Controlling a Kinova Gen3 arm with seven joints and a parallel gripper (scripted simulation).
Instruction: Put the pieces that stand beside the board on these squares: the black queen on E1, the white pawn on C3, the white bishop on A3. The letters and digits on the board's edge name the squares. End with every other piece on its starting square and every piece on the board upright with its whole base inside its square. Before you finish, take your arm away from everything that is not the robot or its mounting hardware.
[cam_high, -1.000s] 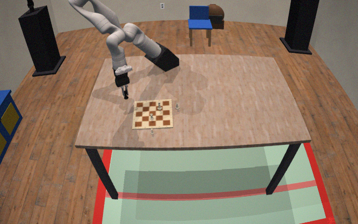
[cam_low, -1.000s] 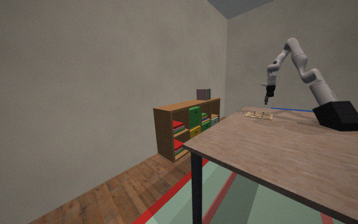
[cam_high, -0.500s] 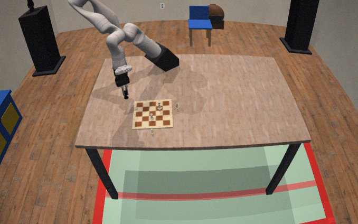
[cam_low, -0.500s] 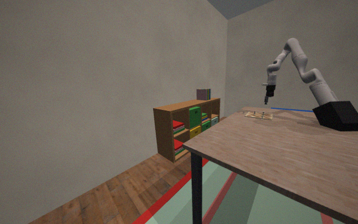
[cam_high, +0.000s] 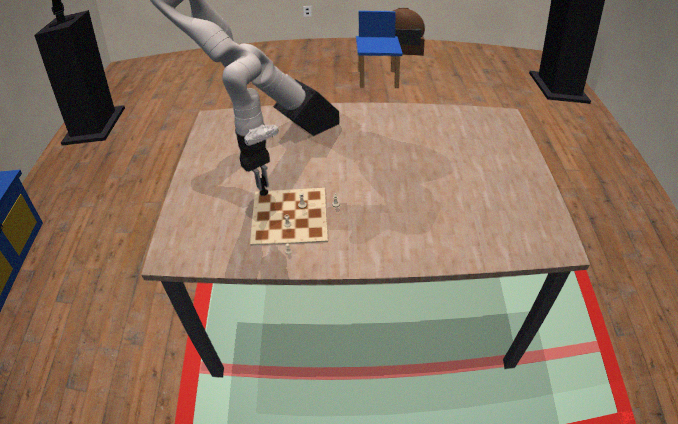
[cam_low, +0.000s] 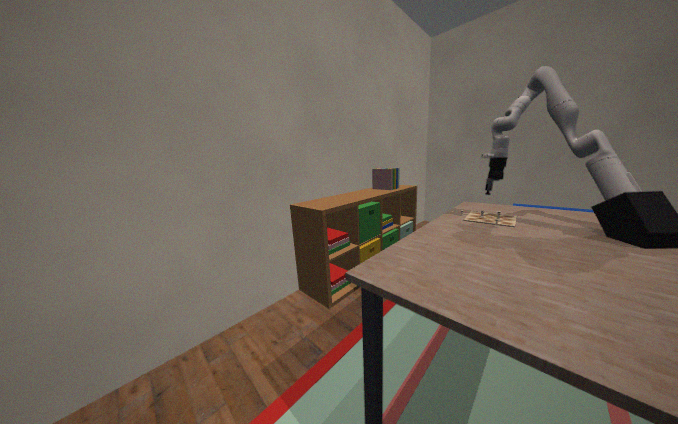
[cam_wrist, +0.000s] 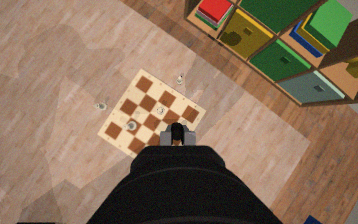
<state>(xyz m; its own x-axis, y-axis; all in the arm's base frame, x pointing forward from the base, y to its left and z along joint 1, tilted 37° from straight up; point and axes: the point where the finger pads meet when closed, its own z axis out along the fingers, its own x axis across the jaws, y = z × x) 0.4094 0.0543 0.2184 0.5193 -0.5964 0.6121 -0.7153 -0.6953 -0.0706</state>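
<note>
A tall black chess queen (cam_high: 263, 192) (cam_low: 488, 192) (cam_wrist: 177, 132) is being gripped upright by the black-and-grey two-finger gripper (cam_high: 262, 185) (cam_low: 488, 188) (cam_wrist: 176, 131) above the far-left part of the checkered brown-and-cream board (cam_high: 320, 223) (cam_low: 509, 223) (cam_wrist: 156, 91), as seen from the top. None of the three placements is being shown as finished. A small white pawn (cam_high: 288, 248) (cam_low: 461, 213) (cam_wrist: 180, 79) is being left beside the board's near edge, and a white bishop, apparently (cam_high: 335, 201) (cam_low: 497, 221) (cam_wrist: 101, 106), beside its right edge. Two pale standing pieces (cam_high: 302, 201) (cam_low: 498, 214) (cam_wrist: 131, 125) are occupying the board, possibly obstructing later placements.
</note>
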